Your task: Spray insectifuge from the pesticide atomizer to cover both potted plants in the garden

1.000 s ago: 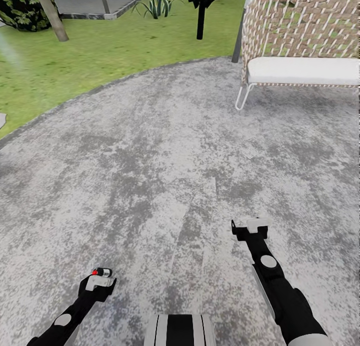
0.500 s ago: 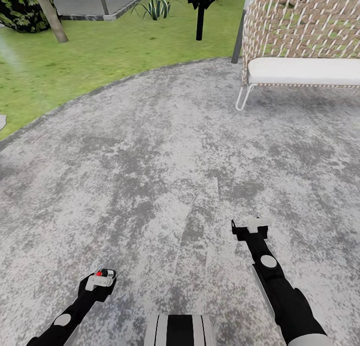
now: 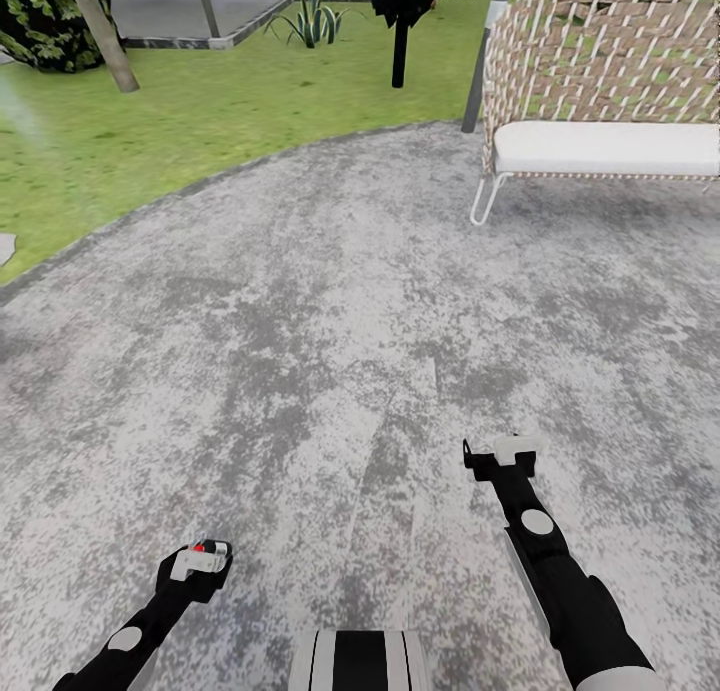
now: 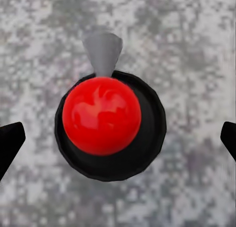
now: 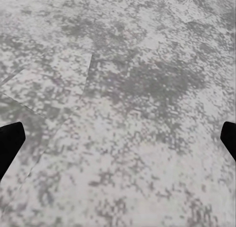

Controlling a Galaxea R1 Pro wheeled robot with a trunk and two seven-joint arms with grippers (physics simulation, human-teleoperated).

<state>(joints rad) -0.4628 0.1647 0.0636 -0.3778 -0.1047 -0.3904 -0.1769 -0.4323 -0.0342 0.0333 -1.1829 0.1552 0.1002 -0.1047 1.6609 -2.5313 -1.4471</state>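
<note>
Mottled grey-and-white paving (image 3: 300, 321) fills the frame's middle; green lawn (image 3: 200, 111) runs across the upper left. The bench (image 3: 600, 81), upper right, has tan-and-white weave and a white cushion. The atomizer (image 4: 110, 126) shows a red top ringed in black.

We see the pesticide atomizer (image 4: 110, 126) end-on in the left wrist view, its body hidden there behind the red cap, the woven bench (image 3: 600, 101) cut off at the right edge, the dark bush (image 3: 40, 21) clipped at the corner, tree crowns out of frame.

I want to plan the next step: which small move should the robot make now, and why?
Probably lower the left pincer around the pesticide atomizer and close it to grasp it: the pincer is open over the atomizer, and around it lies grey paving, with a bench ahead.
</note>
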